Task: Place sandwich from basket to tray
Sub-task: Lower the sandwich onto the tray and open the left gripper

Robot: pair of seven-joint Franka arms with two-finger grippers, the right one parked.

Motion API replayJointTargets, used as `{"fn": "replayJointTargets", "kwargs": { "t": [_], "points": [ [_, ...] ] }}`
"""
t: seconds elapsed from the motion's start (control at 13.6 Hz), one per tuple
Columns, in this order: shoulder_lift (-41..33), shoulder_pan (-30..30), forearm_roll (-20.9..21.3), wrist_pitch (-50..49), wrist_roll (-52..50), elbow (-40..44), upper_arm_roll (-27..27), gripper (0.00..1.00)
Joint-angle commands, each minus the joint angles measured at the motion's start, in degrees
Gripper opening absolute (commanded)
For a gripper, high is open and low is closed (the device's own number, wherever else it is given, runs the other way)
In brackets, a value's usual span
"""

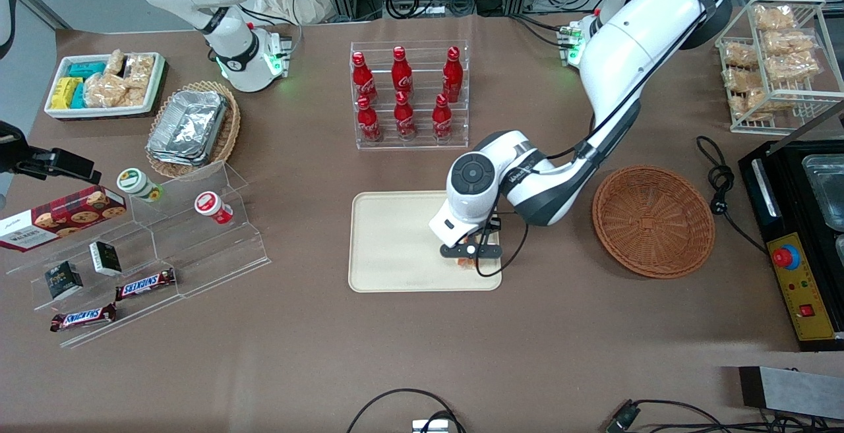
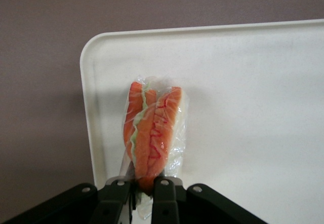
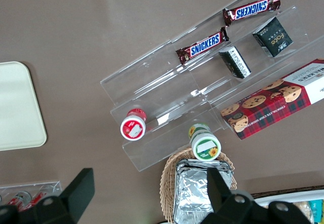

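- The counter (image 1: 422,367), a matte brown sheet, is carrying everything in sight.
- The working arm (image 1: 626,64), glossy white with rounded dark-grey joints, is reaching down over the tray.
- The basket (image 1: 653,221), round, shallow and woven of reddish-brown wicker, is sitting bare just beside the tray, toward the working arm's end of the counter.
- The tray (image 1: 395,242), a flat cream-beige plastic rectangle with rounded corners and a low raised rim, is lying in the middle of the counter, nearer the front camera than the clear acrylic rack (image 1: 409,93) of red bottles.
- A stepped clear acrylic shelf (image 1: 165,242) is standing toward the parked arm's end, holding two small lidded cups, chocolate bars and little dark boxes.
- A lighter oval wicker basket (image 1: 227,133) is cradling crinkled silver foil containers, farther from the front camera than the shelf.
- The gripper (image 1: 470,250), black and angular, is hanging over the tray's corner nearest the basket and the front camera, its two fingers (image 2: 117,199) clamping the sandwich's lower end.
- The sandwich (image 2: 154,135), a slim wedge in glossy clear wrap, is showing orange-red filling, a thin green leaf line and pale bread; it is positioned over the tray's smooth surface near a rounded corner, though contact with the tray cannot be judged.
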Motion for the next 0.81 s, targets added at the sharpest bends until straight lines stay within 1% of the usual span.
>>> {"fn": "replayJointTargets", "kwargs": {
  "t": [0.0,0.15,0.22,0.29,0.37,0.52,0.74],
  "points": [
    [2.1,-1.8,2.8,0.6,-2.7,2.4,0.5,0.00],
    [2.4,-1.9,2.9,0.7,-3.0,2.4,0.5,0.00],
    [2.5,-1.9,2.9,0.7,-2.9,2.4,0.8,0.15],
    [2.5,-1.9,2.9,0.7,-3.1,2.4,0.9,0.28],
    [2.5,-2.2,3.4,0.7,-3.1,2.5,1.0,0.99],
    [2.5,-2.7,4.6,1.0,-4.5,2.5,1.7,1.00],
    [2.5,-2.7,4.8,1.0,-3.9,2.8,1.7,1.00]
  ]
}}
